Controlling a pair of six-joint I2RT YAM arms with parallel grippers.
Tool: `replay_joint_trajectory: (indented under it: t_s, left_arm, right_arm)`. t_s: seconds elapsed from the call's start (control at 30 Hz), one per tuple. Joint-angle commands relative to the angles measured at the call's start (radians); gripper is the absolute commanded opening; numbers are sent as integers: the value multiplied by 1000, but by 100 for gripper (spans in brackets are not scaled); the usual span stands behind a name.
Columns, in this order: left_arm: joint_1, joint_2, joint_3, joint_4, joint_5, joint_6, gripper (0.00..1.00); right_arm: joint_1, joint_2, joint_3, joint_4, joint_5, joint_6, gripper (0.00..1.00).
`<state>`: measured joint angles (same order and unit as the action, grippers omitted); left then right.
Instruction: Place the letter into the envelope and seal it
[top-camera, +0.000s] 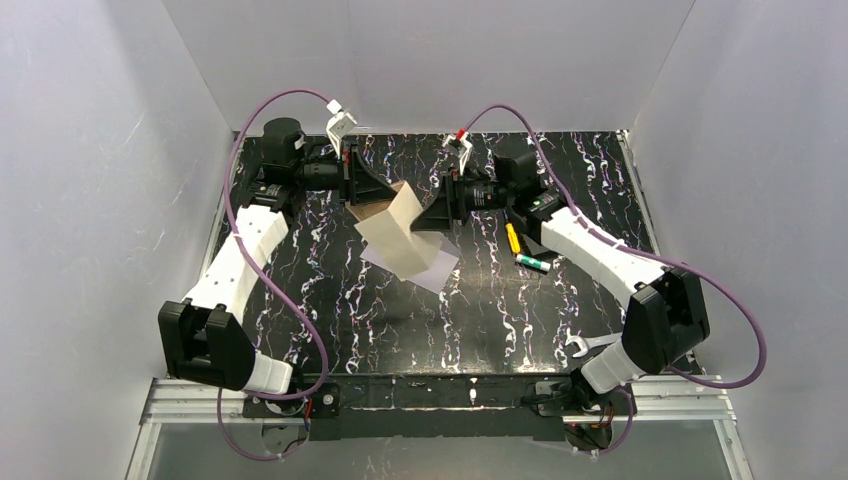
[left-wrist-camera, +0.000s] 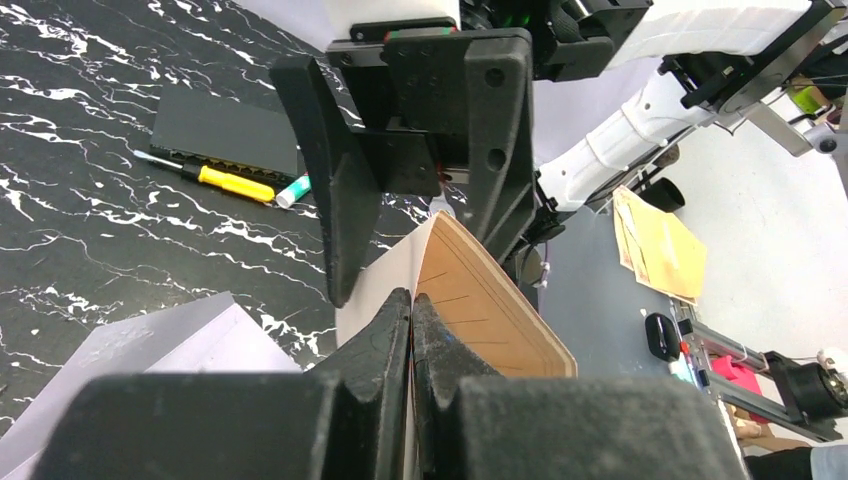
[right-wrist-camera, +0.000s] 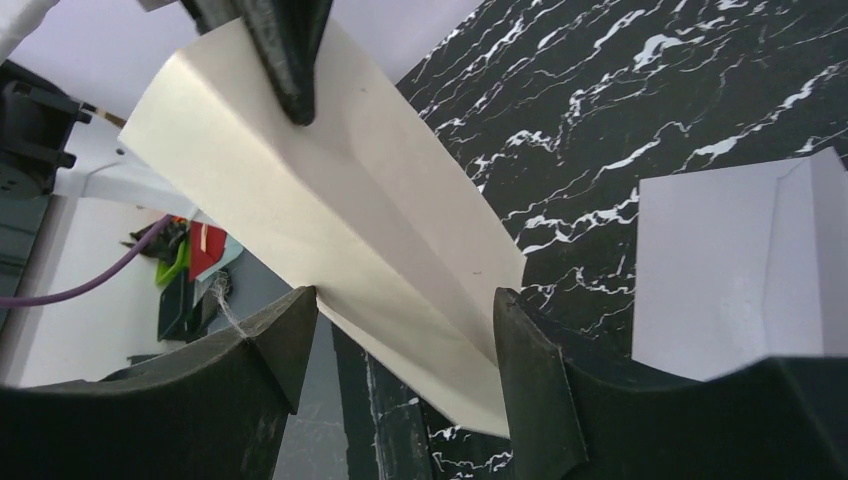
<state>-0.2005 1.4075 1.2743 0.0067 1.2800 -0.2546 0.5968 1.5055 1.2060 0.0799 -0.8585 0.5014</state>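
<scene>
Top view: left claw (top-camera: 388, 198) clenched on the letter (top-camera: 402, 238), which was held above the tabletop (top-camera: 480, 320); the envelope (top-camera: 441, 266) lay flat, mostly hidden beneath it. Left wrist: pinch on the letter's edge plain, sheet bent. Right wrist: right claw (right-wrist-camera: 405, 330) gaped astride the sheet, contact hard to tell; envelope cut off at right.

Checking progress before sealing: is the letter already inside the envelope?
No, the letter is pinched in the shut left hand, wholly outside the envelope, which lies flat on the table.
</scene>
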Motion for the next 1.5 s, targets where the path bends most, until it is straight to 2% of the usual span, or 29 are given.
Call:
replay_joint_trajectory:
  t_s: [0.0, 0.07, 0.2, 0.3, 0.37, 0.4, 0.43, 0.5, 0.6, 0.67, 0.8, 1.0, 1.07, 1.2, 1.23, 1.33, 1.4, 1.47]
  left_arm:
    - [-2, -49, 21, 44, 74, -39, 0]
    - [-2, -63, 16, 37, 92, -27, 0]
    - [-2, -72, 35, 48, 127, -53, 0]
    - [-2, -69, 71, 46, 172, -75, 0]
    - [-2, -74, 86, 47, 186, -74, 0]
    - [-2, -76, 93, 48, 196, -71, 0]
    - [-2, -78, 98, 50, 216, -64, 0]
    - [-1, -78, 114, 52, 255, -50, 0]
    - [3, -63, 142, 52, 281, -57, 0]
    - [4, -48, 157, 52, 282, -64, 0]
    - [5, -22, 188, 52, 285, -89, 0]
    - [5, 1, 212, 57, 250, -105, 0]
    - [7, 6, 215, 59, 233, -104, 0]
    - [13, 9, 216, 61, 215, -104, 1]
    - [17, 6, 215, 62, 209, -103, 11]
    - [54, -38, 187, 52, 148, -37, 38]
    - [97, -93, 139, 31, 15, 28, 51]
    - [127, -158, 87, -50, -197, 155, 61]
  right_arm:
    - [-8, -2, 87, -50, 35, -82, 73]
    - [-10, -21, 109, -34, 11, -78, 74]
    - [-11, -44, 119, 50, -63, -11, 82]
    - [-11, -33, 110, 186, -122, 93, 83]
    - [-11, -26, 107, 219, -149, 120, 77]
    - [-10, -26, 107, 225, -159, 123, 71]
    - [-11, -28, 103, 244, -172, 133, 61]
    - [-8, -32, 77, 376, -240, 210, 45]
    - [-4, -39, 28, 551, -275, 338, 33]
    - [0, -42, 25, 560, -287, 343, 31]
    - [8, -44, 27, 543, -287, 319, 42]
    - [28, -24, 38, 488, -292, 284, 37]
    - [32, -22, 37, 468, -286, 268, 30]
    - [32, -21, 64, 414, -257, 232, 6]
    - [32, -22, 71, 398, -241, 220, 1]
    - [30, -28, 86, 327, -177, 168, 1]
    - [24, -34, 91, 251, -114, 114, 1]
    - [12, -44, 97, 132, 9, 24, 1]
